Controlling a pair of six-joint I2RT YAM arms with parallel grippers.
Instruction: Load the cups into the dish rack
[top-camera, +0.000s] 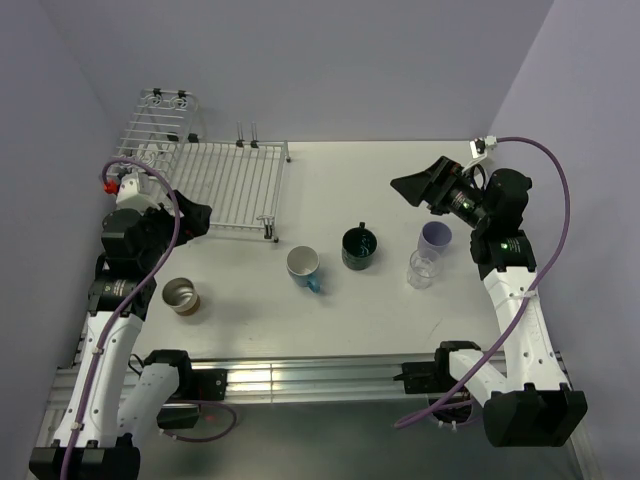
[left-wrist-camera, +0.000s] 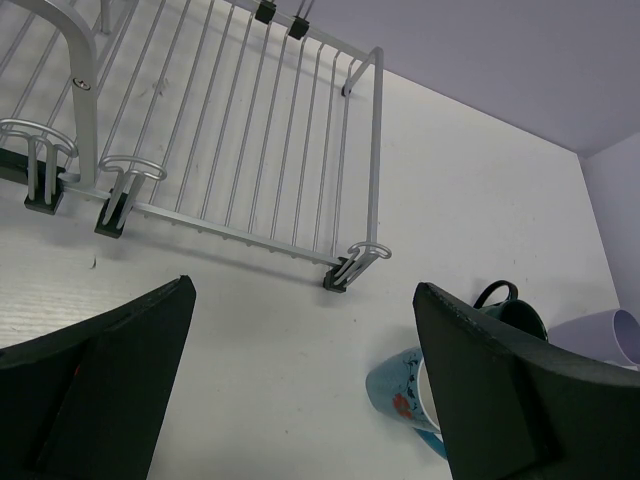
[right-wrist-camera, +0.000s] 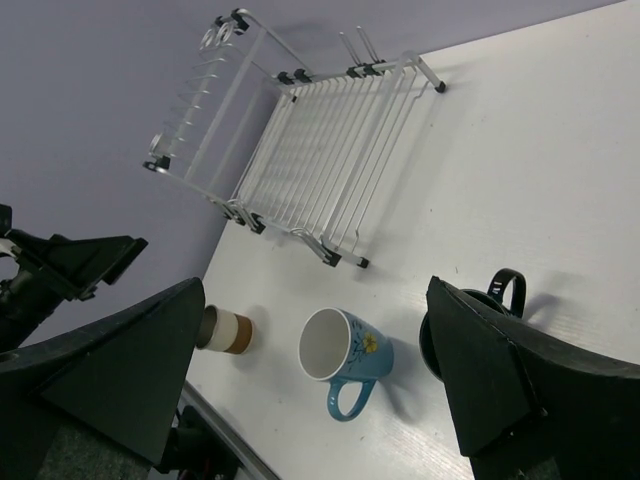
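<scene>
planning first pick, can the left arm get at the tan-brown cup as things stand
Probably yes: the tan-brown cup sits alone, nothing crowding it, and the nearby left gripper is open and empty.

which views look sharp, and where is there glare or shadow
Top external: even soft light, sharp, glare on the metal rail. Left wrist: dish rack crisp, its shadow faint. Right wrist: light-blue mug sharp, casting a soft shadow.

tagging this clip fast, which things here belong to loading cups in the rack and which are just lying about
Job:
white wire dish rack
light-blue mug
dark teal mug
lavender tumbler
clear tumbler
tan-brown cup

Not the job:
white table
purple cable
</scene>
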